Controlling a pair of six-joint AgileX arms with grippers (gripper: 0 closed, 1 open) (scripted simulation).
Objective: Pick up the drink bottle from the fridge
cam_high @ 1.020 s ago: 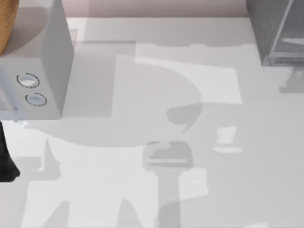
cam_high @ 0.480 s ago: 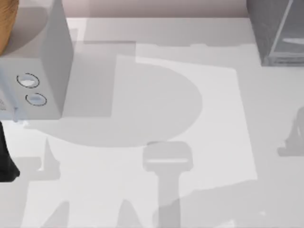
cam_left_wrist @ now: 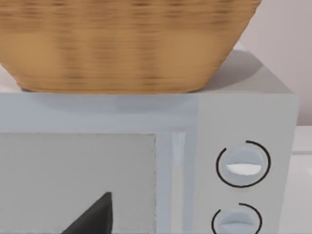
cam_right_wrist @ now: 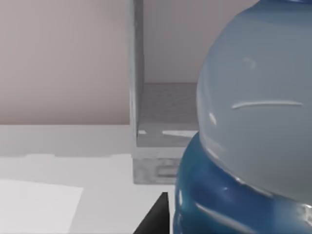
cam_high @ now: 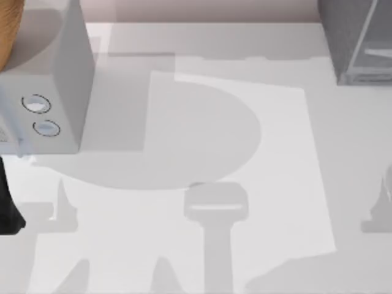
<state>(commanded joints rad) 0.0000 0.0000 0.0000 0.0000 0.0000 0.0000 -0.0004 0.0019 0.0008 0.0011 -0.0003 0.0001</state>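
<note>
One drink bottle (cam_right_wrist: pixel 248 136) close against right wrist camera; jaw state unclear.

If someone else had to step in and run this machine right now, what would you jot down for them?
Right gripper: its fingers can't be judged; the drink bottle sits very close in front of the right wrist camera, pale upper body over blue lower body.
Left arm: parked by the lighter grey box with two dials, which carries a wicker basket.
Fridge: at the table's far right corner; in the right wrist view it stands behind the bottle.
Done: the bottle appears to be outside the fridge.
Left: confirm the grip is secure, since the pictures don't show the hold.
</note>
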